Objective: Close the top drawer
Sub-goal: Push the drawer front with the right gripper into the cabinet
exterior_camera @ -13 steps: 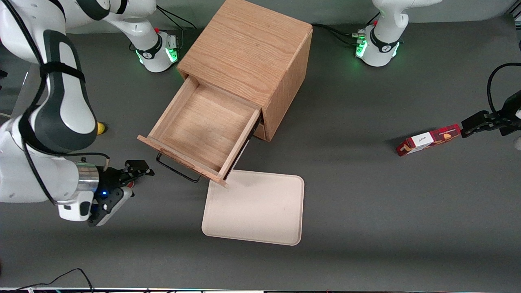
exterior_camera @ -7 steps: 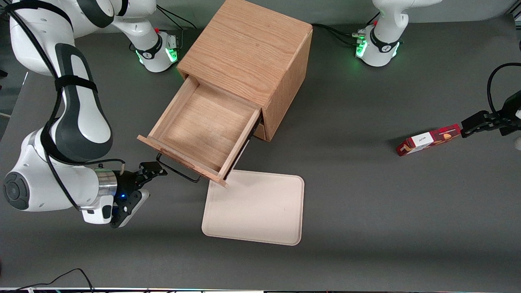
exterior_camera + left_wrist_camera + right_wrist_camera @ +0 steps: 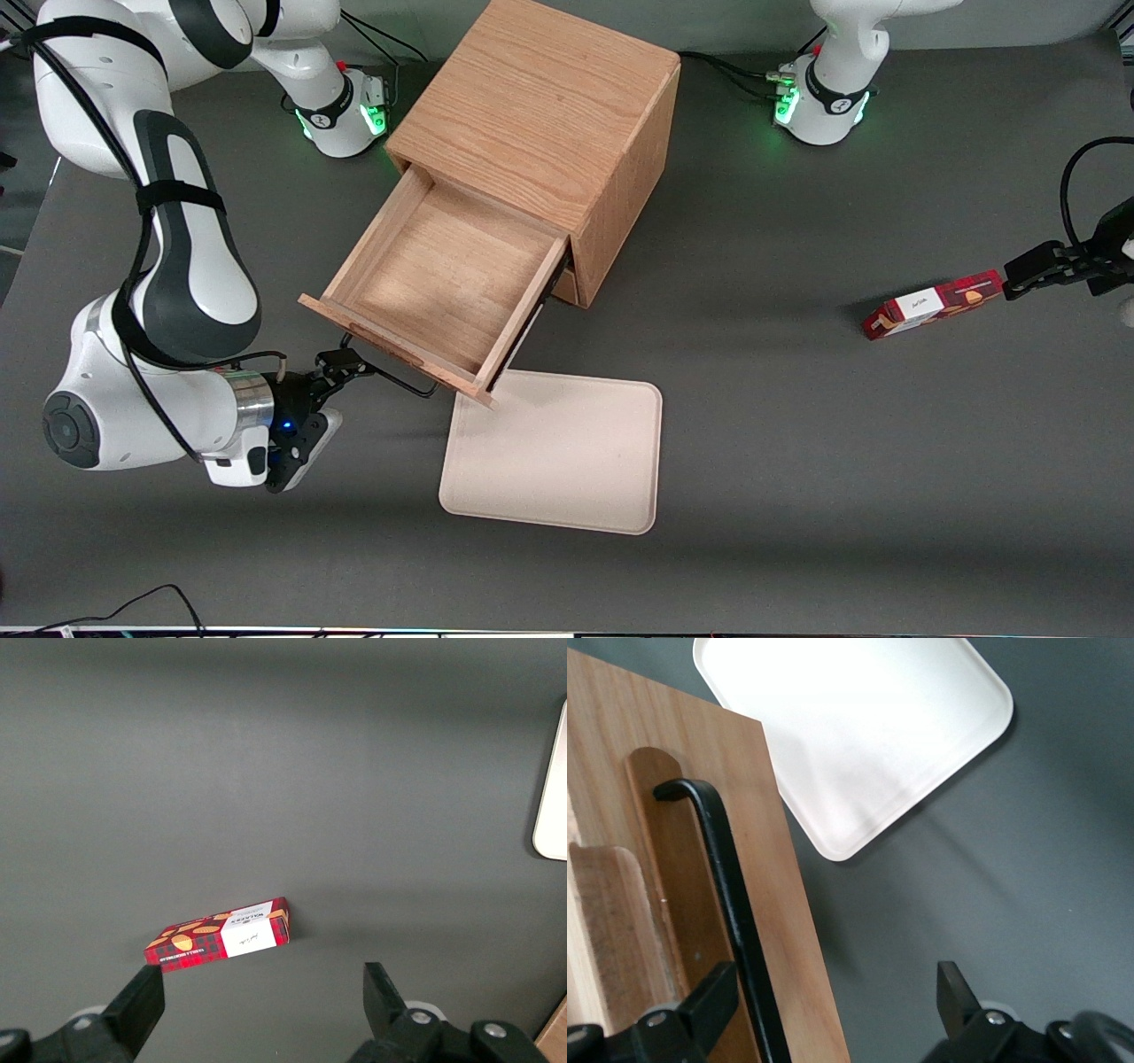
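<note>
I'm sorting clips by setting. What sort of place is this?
Probably a robot lab bench, not a home: a grey table bears only a wooden cabinet with its top drawer pulled out, a tray and a snack box. The open claw sits at the drawer's handle.

Robot lab (bench-mounted arms (image 3: 159, 257))

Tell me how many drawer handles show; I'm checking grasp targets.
1: the black handle on the open top drawer, hand at its end. A lower one may be hidden.
</note>
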`<state>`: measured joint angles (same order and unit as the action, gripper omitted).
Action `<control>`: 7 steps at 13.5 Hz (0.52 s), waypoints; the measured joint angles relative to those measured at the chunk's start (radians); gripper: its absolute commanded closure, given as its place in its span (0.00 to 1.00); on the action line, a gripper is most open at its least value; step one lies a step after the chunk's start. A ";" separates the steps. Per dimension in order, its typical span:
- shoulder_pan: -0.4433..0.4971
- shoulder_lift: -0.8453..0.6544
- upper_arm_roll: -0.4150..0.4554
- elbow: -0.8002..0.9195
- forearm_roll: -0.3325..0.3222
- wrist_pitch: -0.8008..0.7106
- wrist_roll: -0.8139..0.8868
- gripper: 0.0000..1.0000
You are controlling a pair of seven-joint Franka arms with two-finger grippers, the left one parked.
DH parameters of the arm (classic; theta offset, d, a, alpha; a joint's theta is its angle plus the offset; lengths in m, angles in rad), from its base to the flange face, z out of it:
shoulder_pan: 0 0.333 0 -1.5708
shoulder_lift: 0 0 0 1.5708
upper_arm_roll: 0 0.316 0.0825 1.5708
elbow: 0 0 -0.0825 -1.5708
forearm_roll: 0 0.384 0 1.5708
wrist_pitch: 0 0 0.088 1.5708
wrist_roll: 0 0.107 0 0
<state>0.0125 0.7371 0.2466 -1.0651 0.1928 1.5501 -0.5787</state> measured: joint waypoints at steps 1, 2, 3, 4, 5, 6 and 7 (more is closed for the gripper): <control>0.004 0.000 0.007 0.000 -0.010 -0.001 0.000 0.00; 0.008 0.001 0.017 0.000 -0.024 -0.002 0.000 0.00; 0.012 0.003 0.023 -0.002 -0.037 -0.004 0.000 0.00; 0.015 0.005 0.025 -0.004 -0.047 -0.005 0.000 0.00; 0.017 0.007 0.025 -0.007 -0.057 -0.005 0.000 0.00; 0.018 0.010 0.025 -0.009 -0.068 -0.005 0.000 0.00; 0.018 0.014 0.025 -0.009 -0.077 -0.005 0.000 0.00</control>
<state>0.0305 0.7511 0.2721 -1.0745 0.1161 1.5452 -0.5790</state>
